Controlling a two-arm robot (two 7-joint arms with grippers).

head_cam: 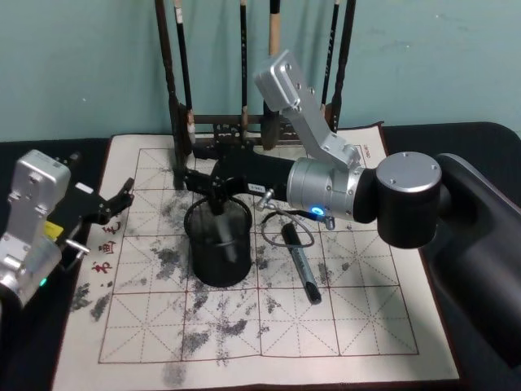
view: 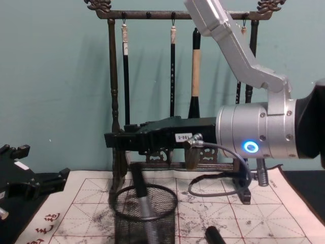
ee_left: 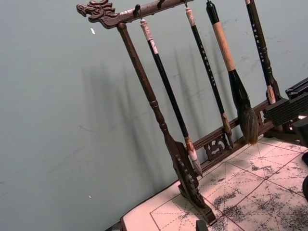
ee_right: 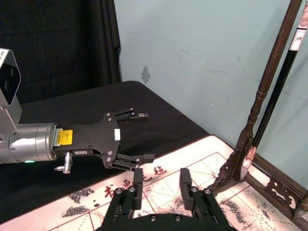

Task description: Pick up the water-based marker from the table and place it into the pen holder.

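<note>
One marker stands in the holder, leaning, its dark cap poking just above the rim and its grey barrel showing through the black mesh; its lower end is hard to make out behind the wire. Nothing else shows inside the cup. The right tool hangs directly over the holder, and in the right wrist view its fingers stand apart with nothing between them, so it is open and not gripping the marker. A second marker, dark-capped with a grey body, lies flat on the ink-stained mat just right of the holder; in the chest view it is cut off by the bottom edge, with one dark end showing. The left tool hovers over the mat's left edge, well apart from the holder, fingers spread and empty, and is partly cut off at the chest view's edge. Behind the holder stands the brush rack, on the mat.
</note>
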